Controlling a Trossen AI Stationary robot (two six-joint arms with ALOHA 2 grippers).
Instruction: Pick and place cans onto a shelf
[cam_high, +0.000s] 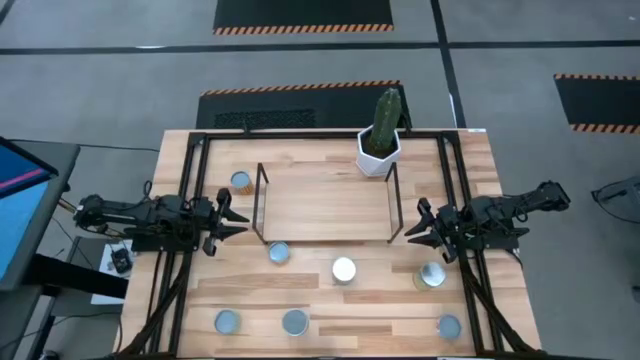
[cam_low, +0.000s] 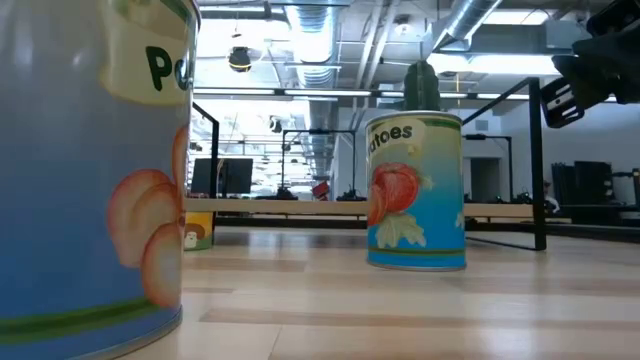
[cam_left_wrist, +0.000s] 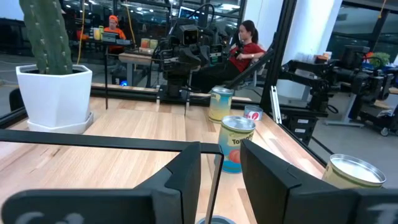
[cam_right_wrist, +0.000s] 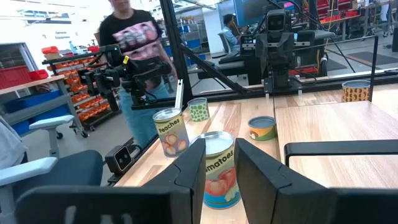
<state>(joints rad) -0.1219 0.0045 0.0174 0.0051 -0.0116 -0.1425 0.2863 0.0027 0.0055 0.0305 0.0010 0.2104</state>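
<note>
**Both pincers released beside the shelf, every can off it**

From above: wooden surface (cam_high: 330, 300) carrying the shelf (cam_high: 327, 203), a black rod frame around a light board, at the middle. White pot with a cactus (cam_high: 380, 140) at the shelf's far right corner. Left pincer (cam_high: 228, 213) just off the shelf's left end, fingers spread, gripping nothing. Right pincer (cam_high: 424, 229) just off the shelf's right end, likewise spread and unloaded. Seven cans around the shelf, none on its board: one blue-grey-topped can (cam_high: 240, 181) beside the far left post; one (cam_high: 278, 253) just in front of the left front post; a white-topped can (cam_high: 344, 269) in front of the shelf's middle; one (cam_high: 431, 276) in front of the right pincer; three more (cam_high: 294, 322) in a loose row well in front of the shelf, near the surface's near edge.

From table height: a large peach can (cam_low: 90, 170) filling the near left, a tomato can (cam_low: 415, 190) upright farther back, the shelf board (cam_low: 300, 208) level behind it, cactus top above the tomato can, and one pincer (cam_low: 565, 95) hanging high at the right.

Left wrist: own fingers (cam_left_wrist: 186, 168) apart, a tomato can (cam_left_wrist: 236, 143) beyond them, cactus pot (cam_left_wrist: 53, 93) to one side, people seated in the room behind.

Right wrist: own fingers (cam_right_wrist: 193, 165) apart, tomato can (cam_right_wrist: 217, 168) in line with the gap, peach can (cam_right_wrist: 169, 132) past it, a person standing beyond the surface.
</note>
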